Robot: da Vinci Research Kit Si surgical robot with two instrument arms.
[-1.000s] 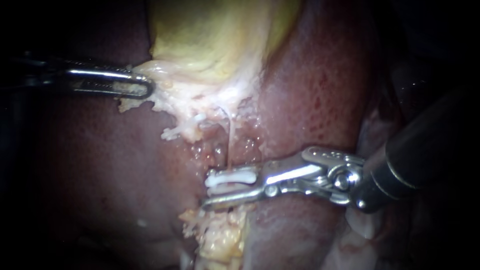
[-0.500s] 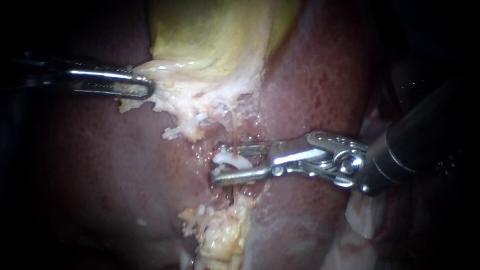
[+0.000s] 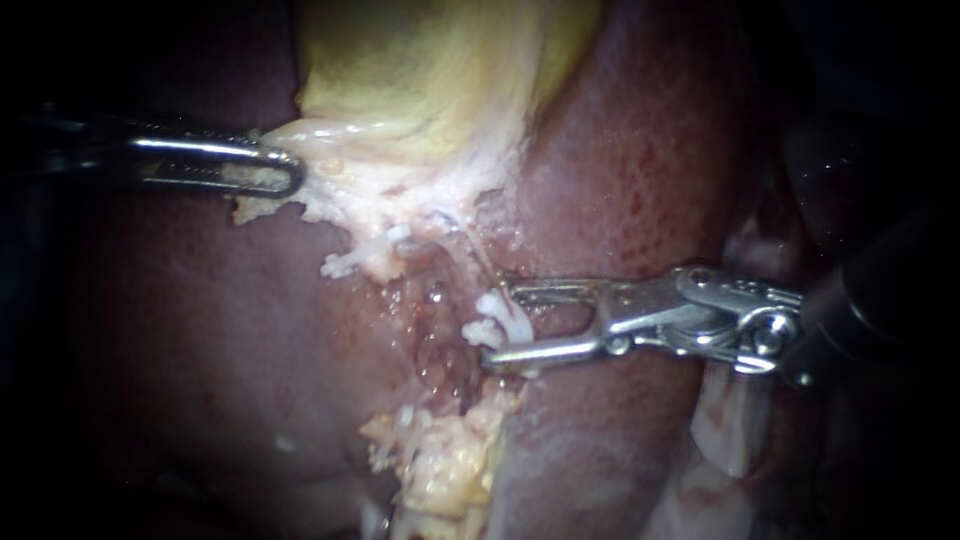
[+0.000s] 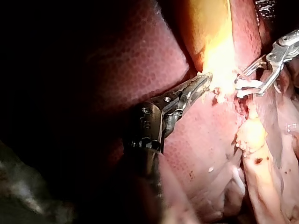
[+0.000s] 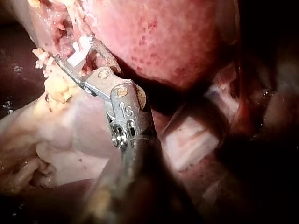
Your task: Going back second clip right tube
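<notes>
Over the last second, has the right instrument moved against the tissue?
Yes. The right instrument has drawn back toward the view's right and slightly upward, away from the yellow fatty lump, which lies where it was.

Dark red liver (image 3: pixel 640 180) as the bed, yellowish gallbladder (image 3: pixel 430 70) and pale fatty tissue (image 3: pixel 440 460) directly on it

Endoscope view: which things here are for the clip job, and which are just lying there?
For the job: right instrument, white clip, thin tube, left instrument holding the edge of the gallbladder.
Just there: liver, yellow fatty lump below the clip.
</notes>
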